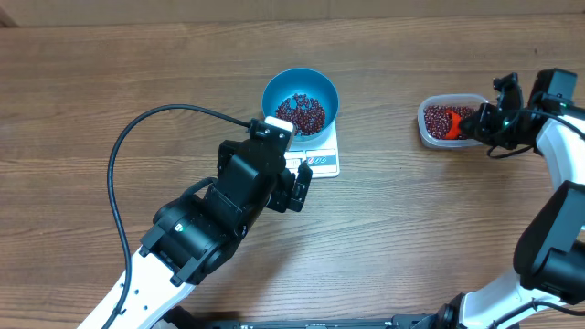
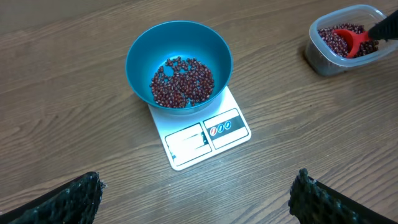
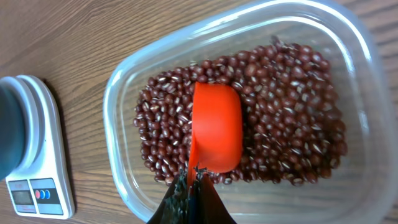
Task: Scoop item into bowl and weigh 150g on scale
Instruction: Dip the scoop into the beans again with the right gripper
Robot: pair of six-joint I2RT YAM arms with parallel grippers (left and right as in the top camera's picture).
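Inspecting the beans [image 3: 286,112], we find two lots: the larger fills the clear tub [image 3: 118,118] at the right of the tabletop [image 1: 110,73], and the smaller covers the bottom of the blue bowl [image 2: 143,53], which stands on the scale [image 2: 205,140], well apart from the tub. The right tool [image 3: 193,199] is clenched on the handle end of the orange scoop [image 3: 216,127], whose cup rests among the beans in the tub; we cannot tell whether it carries a load. The left tool [image 2: 196,186] hangs released and empty just in front of the scale, touching nothing. We judge the beans to be hard, smooth and light singly, a loose mass that flows, rolls and bounces, so no pinch will serve. They must travel in the scoop, kept level, and be tipped low over the bowl. The scoop looks stiff and light, and the hold at the handle end suits it, though a thin handle may twist between the jaws. The bowl should not be pressed or nudged, as that would upset the weighing. The display cannot be read in these views.
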